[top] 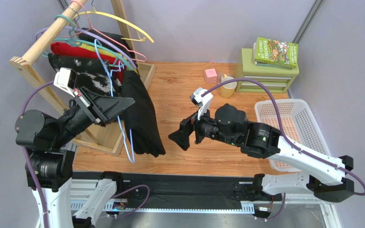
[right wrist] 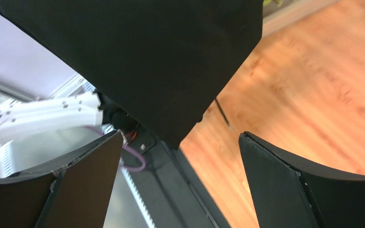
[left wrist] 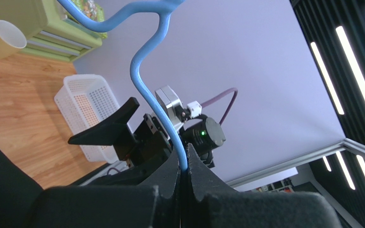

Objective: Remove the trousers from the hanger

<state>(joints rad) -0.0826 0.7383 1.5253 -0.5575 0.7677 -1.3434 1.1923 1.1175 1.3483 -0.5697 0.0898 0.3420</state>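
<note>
The left gripper [left wrist: 183, 173] is clamped on the blue hanger [left wrist: 140, 80], seemingly to steady it at the left of the desk [top: 184, 90], while the black trousers [top: 141, 118] drape from it and the right gripper [top: 182, 135] hovers spread open just right of them, probably ready to pull.

A rack [top: 32, 52] stands at the left rear of the table [top: 184, 95], with other hangers on its rail. The trousers [top: 144, 118] hang at its right end, above the table. The hanger [left wrist: 147, 95] is at their left edge. The left gripper [top: 131, 100] is left of them, the right gripper [top: 177, 135] right. At the right rear stand drawers [top: 265, 76] with books on top. A mug [top: 228, 86] is just left of them, a cube [top: 211, 75] further left, and a basket [top: 277, 102] in front.
</note>
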